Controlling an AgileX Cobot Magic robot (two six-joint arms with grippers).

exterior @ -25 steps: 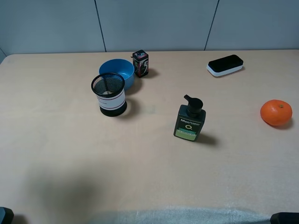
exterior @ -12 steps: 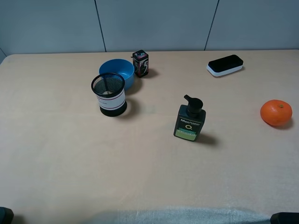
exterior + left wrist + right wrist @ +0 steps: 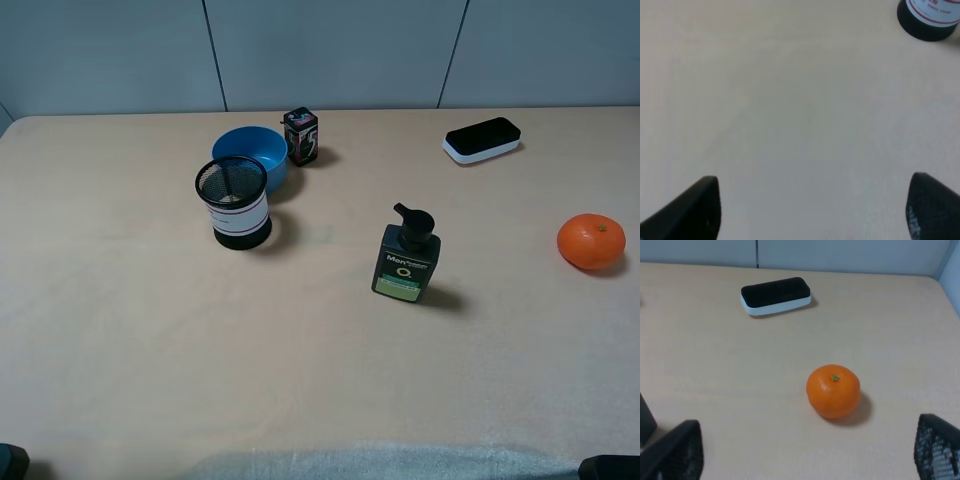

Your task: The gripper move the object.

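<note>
Left gripper (image 3: 810, 210) hangs spread wide over bare surface (image 3: 150, 330), short of the pen cup (image 3: 233, 203), ready to straddle it; the cup stands upright just before the blue bowl (image 3: 256, 152), touching it

One cup (image 3: 233, 203), bowl (image 3: 252, 152) (blue), orange (image 3: 591, 241)

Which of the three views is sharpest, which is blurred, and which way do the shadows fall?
Exterior high view: sharp; the pen cup, pump bottle and orange each cast a soft shadow to their right. Left wrist view: soft all over, the left pincer fingertips smeared dark shapes. Right wrist view: fairly crisp on the orange; the fingertips are blurred at the frame edges.
</note>
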